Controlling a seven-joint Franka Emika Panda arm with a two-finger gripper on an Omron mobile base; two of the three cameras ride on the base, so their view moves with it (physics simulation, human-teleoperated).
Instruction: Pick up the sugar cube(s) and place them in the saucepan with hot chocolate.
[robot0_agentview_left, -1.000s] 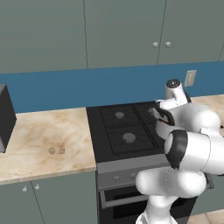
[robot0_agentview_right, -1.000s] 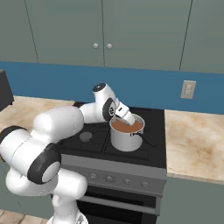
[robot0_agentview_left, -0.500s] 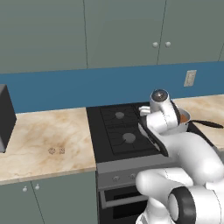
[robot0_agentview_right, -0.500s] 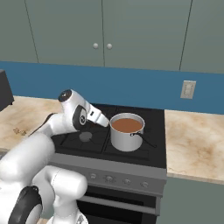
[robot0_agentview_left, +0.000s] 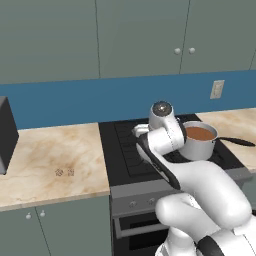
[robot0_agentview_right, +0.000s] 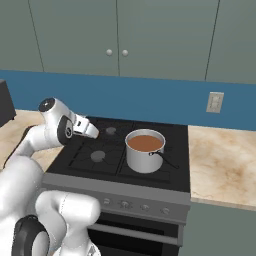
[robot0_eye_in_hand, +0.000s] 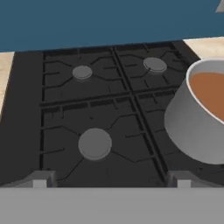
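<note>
Two tiny speckled sugar cubes lie side by side on the marble counter left of the stove. The silver saucepan with hot chocolate stands on the stove's front right burner, its black handle pointing right. In the hand view the saucepan is at the right edge. My gripper hovers over the left half of the stove, left of the pan. Its fingertips stand wide apart with nothing between them, so it is open.
The black stove top has bare burners on its left half. A dark appliance sits at the counter's far left. A marble counter runs right of the stove. A wall outlet is on the blue backsplash.
The arm has swung left, from over the saucepan to above the stove's left burners. The saucepan and the cubes on the counter have stayed put.
</note>
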